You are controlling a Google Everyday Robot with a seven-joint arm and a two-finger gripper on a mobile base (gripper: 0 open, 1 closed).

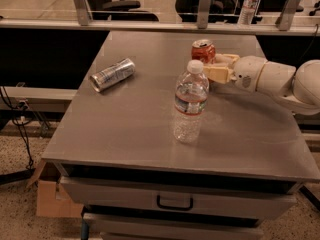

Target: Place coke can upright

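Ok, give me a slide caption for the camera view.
Pincer at the upright coke can, behind a water bottle; a silver can lies on the table.

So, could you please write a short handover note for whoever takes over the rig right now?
Gripper: over the far part of the table, close against the coke can; whether it holds the can is unclear.
Coke can: upright, silver top up, just behind the standing water bottle.
Silver-and-blue can: lying on its side, apart from the others, not part of the job.
Done: the can looks upright.
Left: confirm it rests on the table, let go if held, and withdraw without knocking the bottle.
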